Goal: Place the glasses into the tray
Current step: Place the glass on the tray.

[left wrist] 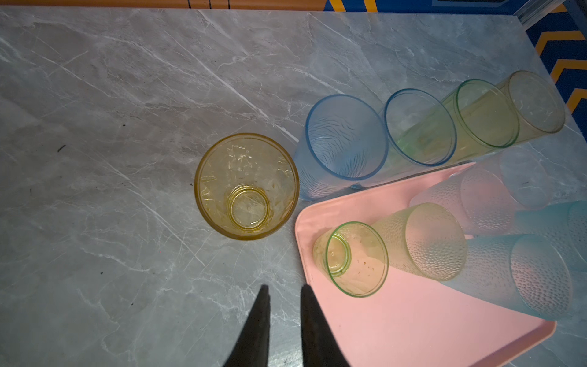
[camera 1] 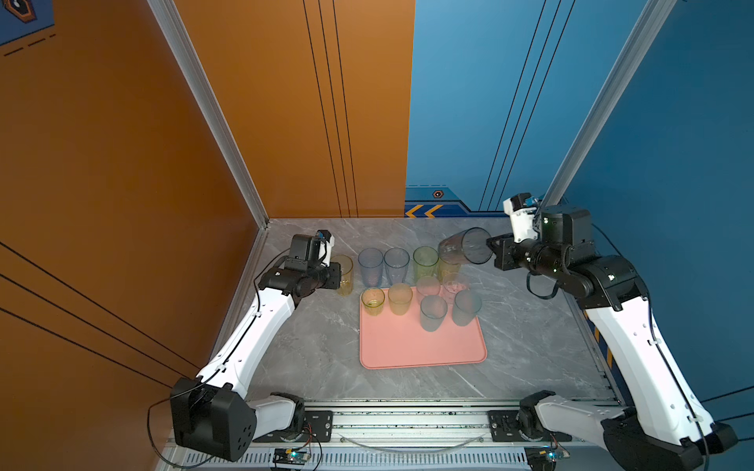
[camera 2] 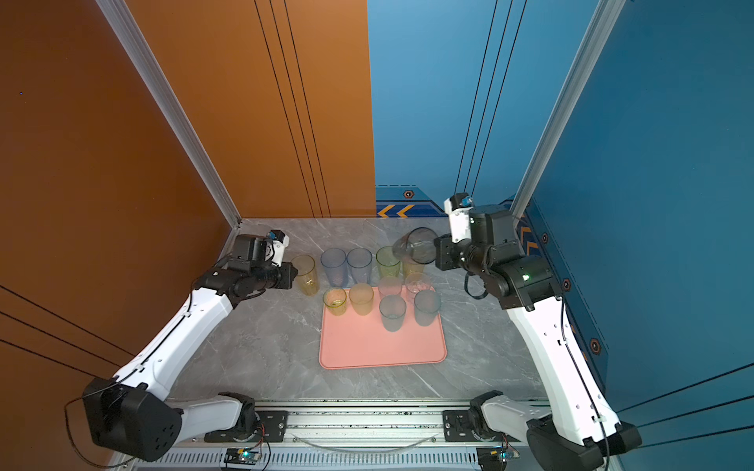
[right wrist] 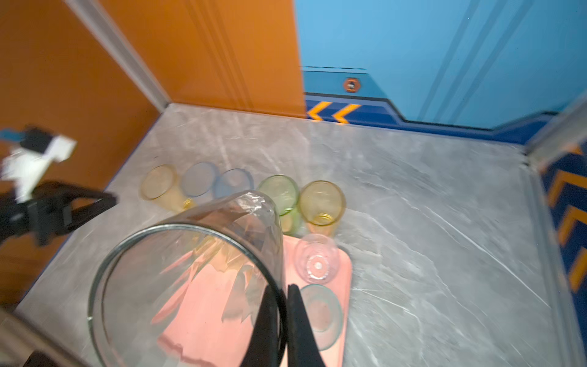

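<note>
Marble table (camera 1: 310,338): right claw (right wrist: 282,287) pinches rim of tilted grey tumbler (right wrist: 190,270); left claw (left wrist: 285,287) slightly parted, empty.

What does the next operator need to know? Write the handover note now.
Left gripper: slightly open and empty, above the yellow tumbler at one end of the row behind the tray.
Right gripper: shut on the rim of the grey tumbler, held tilted in the air near the row's other end.
Done: six tumblers stand on the tray.
Left: set the grey one down on the tray, then move over the five in the row.
</note>
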Controlling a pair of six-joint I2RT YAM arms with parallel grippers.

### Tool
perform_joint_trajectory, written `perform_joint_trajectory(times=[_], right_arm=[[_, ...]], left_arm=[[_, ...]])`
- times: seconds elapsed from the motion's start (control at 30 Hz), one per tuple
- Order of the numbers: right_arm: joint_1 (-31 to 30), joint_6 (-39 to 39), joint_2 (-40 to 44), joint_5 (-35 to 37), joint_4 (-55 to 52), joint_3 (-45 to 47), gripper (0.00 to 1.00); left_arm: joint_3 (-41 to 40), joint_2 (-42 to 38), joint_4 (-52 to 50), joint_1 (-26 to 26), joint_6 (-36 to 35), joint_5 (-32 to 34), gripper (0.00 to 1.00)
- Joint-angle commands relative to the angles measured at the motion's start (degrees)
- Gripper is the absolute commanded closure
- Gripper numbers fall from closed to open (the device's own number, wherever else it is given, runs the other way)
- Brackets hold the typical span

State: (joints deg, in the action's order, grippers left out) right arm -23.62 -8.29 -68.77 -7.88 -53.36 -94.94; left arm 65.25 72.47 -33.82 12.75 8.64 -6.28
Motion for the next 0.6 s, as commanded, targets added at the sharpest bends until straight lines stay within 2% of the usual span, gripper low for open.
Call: perform_joint_trajectory(times=[0.0, 0.17, 0.27, 0.4, 0.57], right_arm=[[-8.24, 2.09, -1.23, -0.93, -5.19, -1.83, 1.0], [-21.74, 2.05, -4.93, 4.28, -9.03, -1.66, 1.0], [-26.34, 1.36, -7.64, 5.13, -10.09, -0.97, 1.0], [-28.8, 0.22, -11.24, 5.6, -9.71, 0.74, 1.0], [-28.85, -0.81, -15.56, 6.13, -8.17, 2.3, 1.0]], left_arm=[[-0.02, 0.4, -0.19, 0.51, -0.34, 0.61, 0.8], [0.3, 0.57, -0.54, 0.69, -0.47, 0.66, 0.8], [0.53, 0.96, -0.54, 0.69, -0.47, 0.42, 0.8], [0.88, 1.55, -0.53, 0.69, -0.47, -0.05, 0.8], [0.92, 1.63, -0.54, 0.67, -0.49, -0.06, 0.8]])
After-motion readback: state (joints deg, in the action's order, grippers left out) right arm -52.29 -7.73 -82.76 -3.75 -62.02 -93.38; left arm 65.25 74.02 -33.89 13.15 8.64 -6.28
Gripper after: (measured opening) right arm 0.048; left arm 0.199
